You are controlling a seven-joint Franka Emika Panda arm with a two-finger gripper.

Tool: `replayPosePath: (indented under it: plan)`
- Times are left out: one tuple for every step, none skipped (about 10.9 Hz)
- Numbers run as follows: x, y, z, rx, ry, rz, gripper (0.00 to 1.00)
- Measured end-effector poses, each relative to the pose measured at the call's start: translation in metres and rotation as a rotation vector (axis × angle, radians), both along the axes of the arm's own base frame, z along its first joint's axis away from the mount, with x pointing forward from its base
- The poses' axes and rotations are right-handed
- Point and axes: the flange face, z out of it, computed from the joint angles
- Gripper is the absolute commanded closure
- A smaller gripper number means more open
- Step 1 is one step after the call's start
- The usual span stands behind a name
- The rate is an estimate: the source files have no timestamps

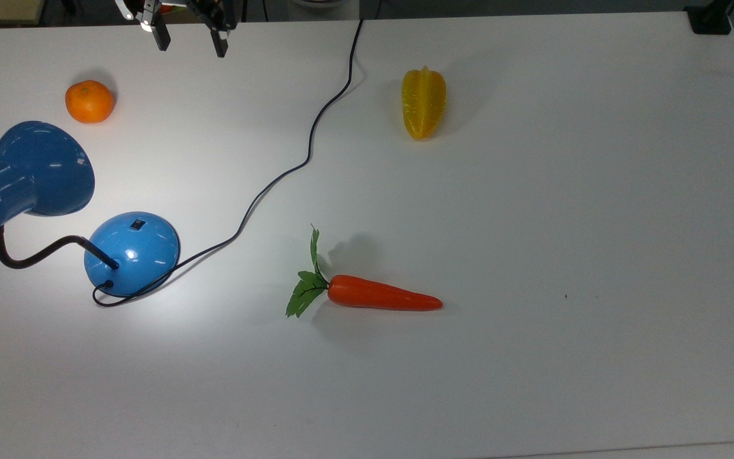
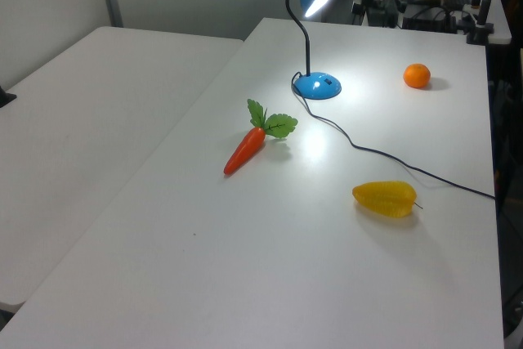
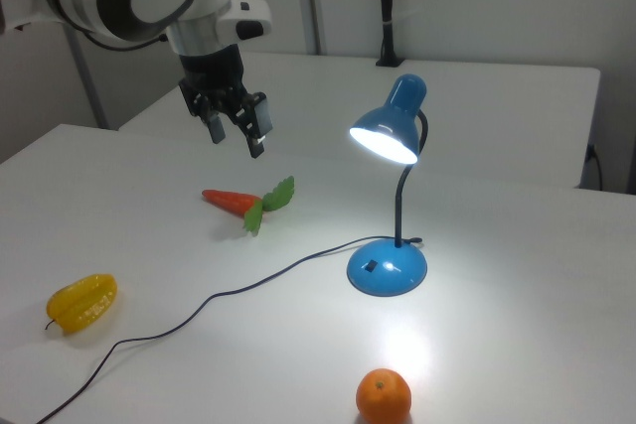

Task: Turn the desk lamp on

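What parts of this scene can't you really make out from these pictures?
- Gripper: in the top view the picture's upper edge cuts off everything above its fingers.
- Desk lamp: the top view's left edge clips the shade's tip.
- Cord: its far end runs off the left view's right edge.
- Switch: too small to read its position.
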Motion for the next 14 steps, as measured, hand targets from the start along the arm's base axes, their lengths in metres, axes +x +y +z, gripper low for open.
replayPosePath:
  plan:
    - [-0.001, 0.007, 0.004, 0.001, -0.004, 0.011, 0.00]
    - [-0.003, 0.020, 0.009, 0.003, -0.003, 0.033, 0.00]
    - [-0.006, 0.032, 0.015, 0.008, 0.000, 0.028, 0.00]
    - [-0.009, 0.047, 0.025, 0.016, 0.005, 0.004, 0.00]
    - [-0.014, 0.063, 0.035, 0.024, 0.017, -0.019, 0.00]
    - [-0.020, 0.080, 0.044, 0.029, 0.023, -0.027, 0.00]
    - [-0.024, 0.097, 0.050, 0.033, 0.026, -0.034, 0.00]
    - [-0.027, 0.114, 0.052, 0.037, 0.028, -0.041, 0.00]
    - [-0.029, 0.125, 0.052, 0.037, 0.032, -0.032, 0.00]
    - [-0.031, 0.131, 0.050, 0.036, 0.040, -0.021, 0.00]
    - [-0.032, 0.135, 0.048, 0.033, 0.048, -0.006, 0.00]
    - [-0.033, 0.138, 0.042, 0.027, 0.058, 0.037, 0.00]
    - [-0.033, 0.138, 0.039, 0.023, 0.063, 0.063, 0.00]
    - [-0.033, 0.135, 0.038, 0.019, 0.063, 0.101, 0.00]
